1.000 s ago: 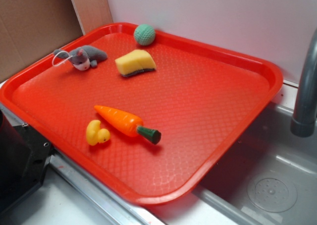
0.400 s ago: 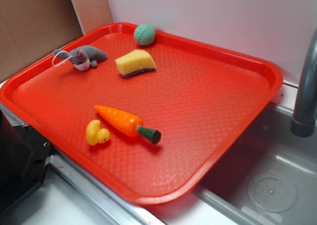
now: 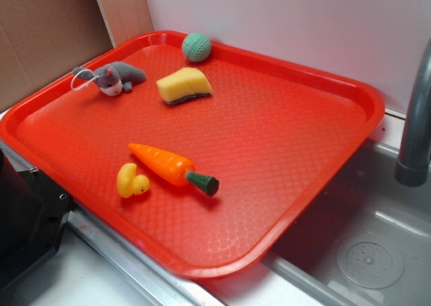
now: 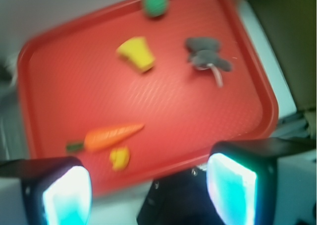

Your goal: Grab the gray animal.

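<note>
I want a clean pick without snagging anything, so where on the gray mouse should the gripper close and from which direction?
Take the gray mouse across its plump body, probably from straight above. It lies flat on the red tray, apart from the sponge. Avoid the thin string tail. The gripper is open.

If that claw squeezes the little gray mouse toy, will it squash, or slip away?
The gray mouse looks like fuzzy plush, so it will probably squash rather than resist, and its fabric should grip instead of slipping. It lies flat on the red tray, so rolling seems unlikely. Its thin white string tail would likely dangle. The gripper is open, well away from it.
</note>
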